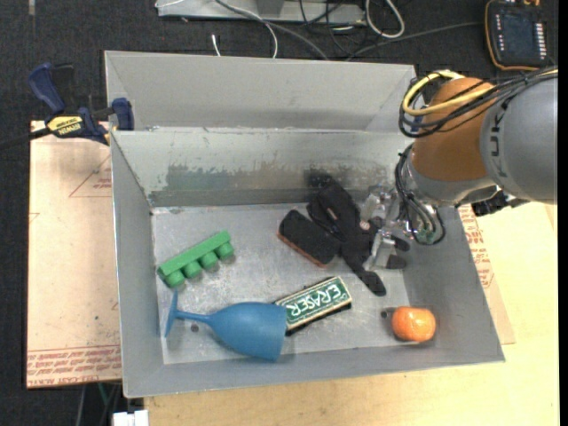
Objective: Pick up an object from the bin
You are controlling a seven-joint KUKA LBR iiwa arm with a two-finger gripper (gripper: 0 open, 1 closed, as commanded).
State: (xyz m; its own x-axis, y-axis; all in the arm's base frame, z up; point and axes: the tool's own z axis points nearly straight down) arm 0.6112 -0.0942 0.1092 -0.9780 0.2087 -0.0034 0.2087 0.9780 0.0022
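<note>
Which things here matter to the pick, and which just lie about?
In play: pincer; black block and black clump, nearest the pincer.
Lying about: green brick; blue goblet on its side; eraser; orange ball.

Green plastic block with four round studs [196,260], lying flat and slanted, well left of the rest. Blue plastic goblet [238,327] on its side just below it, foot to the left, bowl to the right. Dark green rectangular eraser with white lettering [313,301], tilted, one end touching the goblet's bowl. Small orange ball [414,324], apart at lower right. Orange-cased handheld pendant [513,30] at upper right
</note>
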